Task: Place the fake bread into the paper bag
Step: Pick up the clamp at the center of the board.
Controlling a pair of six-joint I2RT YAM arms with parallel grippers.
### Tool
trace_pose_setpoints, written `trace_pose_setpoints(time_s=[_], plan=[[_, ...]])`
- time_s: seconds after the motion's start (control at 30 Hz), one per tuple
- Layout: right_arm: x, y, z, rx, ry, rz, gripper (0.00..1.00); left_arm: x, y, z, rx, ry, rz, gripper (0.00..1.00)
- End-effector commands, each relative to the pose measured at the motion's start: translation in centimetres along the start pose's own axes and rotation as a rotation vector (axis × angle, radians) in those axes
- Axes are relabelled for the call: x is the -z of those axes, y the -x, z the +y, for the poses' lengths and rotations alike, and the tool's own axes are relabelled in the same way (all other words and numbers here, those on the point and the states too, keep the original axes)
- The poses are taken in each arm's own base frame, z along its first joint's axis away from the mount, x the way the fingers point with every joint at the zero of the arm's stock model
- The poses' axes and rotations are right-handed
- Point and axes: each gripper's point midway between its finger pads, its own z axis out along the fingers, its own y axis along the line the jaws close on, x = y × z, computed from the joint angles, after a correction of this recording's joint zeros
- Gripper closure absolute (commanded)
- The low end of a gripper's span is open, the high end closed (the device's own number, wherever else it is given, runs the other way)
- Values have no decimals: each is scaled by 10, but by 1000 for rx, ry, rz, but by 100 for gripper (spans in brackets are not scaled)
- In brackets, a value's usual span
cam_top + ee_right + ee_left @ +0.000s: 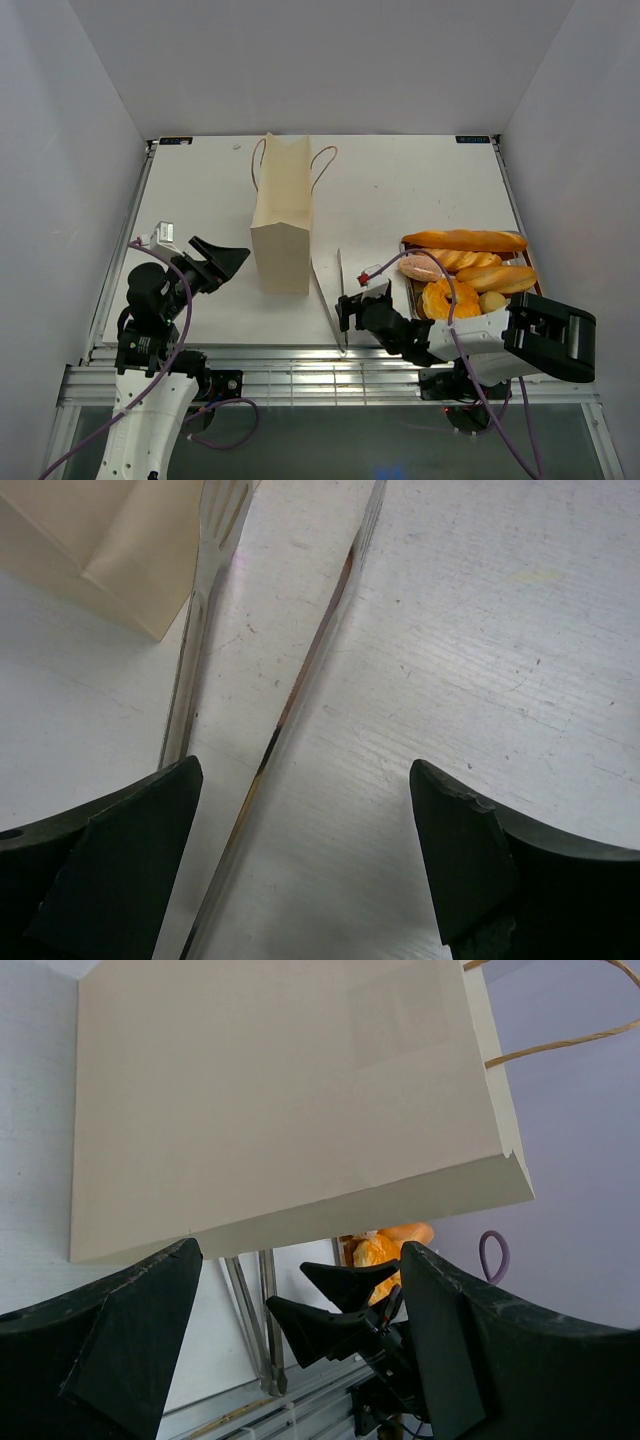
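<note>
The tan paper bag (282, 225) is at the table's middle, its cord handles (325, 160) at the far end. The fake bread lies on a tray (408, 290) at the right: baguette (465, 240), ridged loaf (497, 277), croissant (455, 260), pinkish bun (420, 267), ring bun (437, 298). My left gripper (225, 262) is open and empty, just left of the bag's near end; the bag's side (280, 1100) fills the left wrist view. My right gripper (347, 310) is open and empty, low over the metal tongs (300, 680), left of the tray.
The long metal tongs (338, 295) lie in a V between the bag and the tray, tips toward the bag's near corner (100, 550). The table's front rail (300, 375) is close behind both grippers. White walls enclose the table on three sides.
</note>
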Motion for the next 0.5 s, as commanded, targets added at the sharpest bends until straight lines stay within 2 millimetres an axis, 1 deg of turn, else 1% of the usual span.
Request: trace_pose_setpoints(time_s=[0.0, 0.03, 0.07, 0.13, 0.23, 0.33, 0.43, 0.47], plan=[[2, 20, 4, -91, -24, -46, 10, 5, 6, -11, -20, -29, -17, 9], [3, 22, 8, -101, -7, -47, 10, 6, 6, -12, -19, -30, -18, 9], [5, 21, 15, -105, 36, -35, 10, 6, 5, -11, -18, -29, -17, 9], [6, 30, 23, -100, 83, -63, 10, 6, 6, -11, -18, -31, -20, 9], [7, 33, 30, -79, 110, -78, 10, 6, 6, -12, -17, -33, -20, 9], [5, 31, 36, -72, 133, -71, 10, 7, 6, -12, -18, -34, -23, 9], [1, 23, 38, -66, 129, -46, 10, 7, 6, -13, -19, -34, -21, 9], [0, 23, 39, -70, 130, -53, 10, 7, 5, -12, -18, -31, -19, 9]])
